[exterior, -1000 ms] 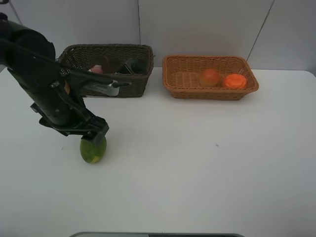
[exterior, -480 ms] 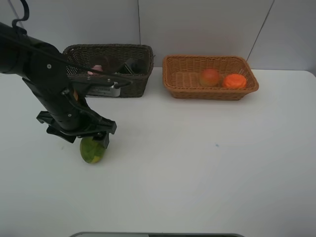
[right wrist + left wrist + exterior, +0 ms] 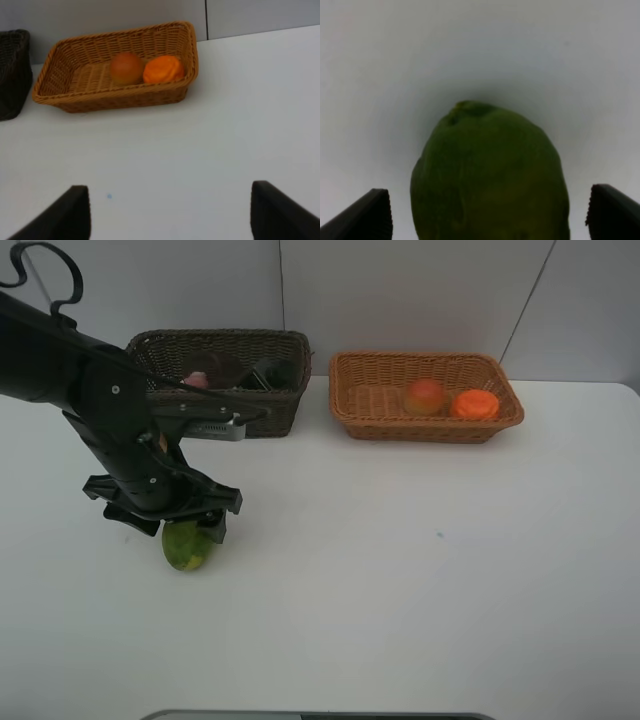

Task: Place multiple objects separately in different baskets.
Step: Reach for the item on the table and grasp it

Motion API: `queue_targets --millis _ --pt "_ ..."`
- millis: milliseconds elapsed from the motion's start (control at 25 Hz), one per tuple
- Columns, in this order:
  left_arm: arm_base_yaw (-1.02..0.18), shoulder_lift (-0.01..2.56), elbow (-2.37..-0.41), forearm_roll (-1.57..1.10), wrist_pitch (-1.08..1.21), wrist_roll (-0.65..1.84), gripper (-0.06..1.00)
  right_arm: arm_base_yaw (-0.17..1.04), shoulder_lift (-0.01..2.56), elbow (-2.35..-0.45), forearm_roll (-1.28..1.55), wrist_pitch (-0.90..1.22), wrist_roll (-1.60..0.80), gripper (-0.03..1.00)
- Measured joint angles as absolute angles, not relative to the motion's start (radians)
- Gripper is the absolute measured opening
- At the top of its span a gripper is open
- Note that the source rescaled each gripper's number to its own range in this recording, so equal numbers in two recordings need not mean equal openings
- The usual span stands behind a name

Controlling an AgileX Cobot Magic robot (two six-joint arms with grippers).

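Fruit of green-yellow skin (image 3: 490,175) is seen lying on the table (image 3: 420,580), straddled by the wide-spread fingers (image 3: 365,215) of the left gripper (image 3: 180,525); its long axis is pointed away between them, nothing yet gripped.

The left arm (image 3: 110,415) is matt black all over, built of thick rounded links. A thin black cable (image 3: 40,265) loops up at about eleven o'clock from its shoulder end, curling like a hook. Partway along sits a grey rectangular plate (image 3: 205,428), at roughly one o'clock from the wrist block. The left gripper (image 3: 185,530) has a blocky black body with angular edges. From its own camera, the two fingertips (image 3: 362,217) are dark wedge shapes with finely ridged inner edges. The right gripper (image 3: 170,217) shows plain, smooth black fingers (image 3: 282,212), slightly rounded at the corners.
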State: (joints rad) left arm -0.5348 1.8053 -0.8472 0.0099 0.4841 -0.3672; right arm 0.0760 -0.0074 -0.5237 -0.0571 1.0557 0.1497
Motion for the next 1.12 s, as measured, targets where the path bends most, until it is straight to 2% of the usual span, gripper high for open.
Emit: queue_targets --millis 760,880,1000,1120 --pt "-0.535 1.884 -0.847 0.01 0.454 -0.369 0.98 0.076 -0.007 -0.524 -0.057 1.056 0.15 0.52" --pt "-0.535 1.896 -0.847 0.01 0.453 -0.37 0.91 0.076 -0.007 -0.524 -0.057 1.056 0.15 0.52" --pt "-0.535 1.897 -0.846 0.009 0.453 -0.37 0.71 0.076 -0.007 -0.524 -0.057 1.056 0.15 0.52" --pt "-0.535 1.897 -0.846 0.009 0.453 -0.38 0.72 0.076 -0.007 -0.524 -0.057 1.056 0.15 0.52"
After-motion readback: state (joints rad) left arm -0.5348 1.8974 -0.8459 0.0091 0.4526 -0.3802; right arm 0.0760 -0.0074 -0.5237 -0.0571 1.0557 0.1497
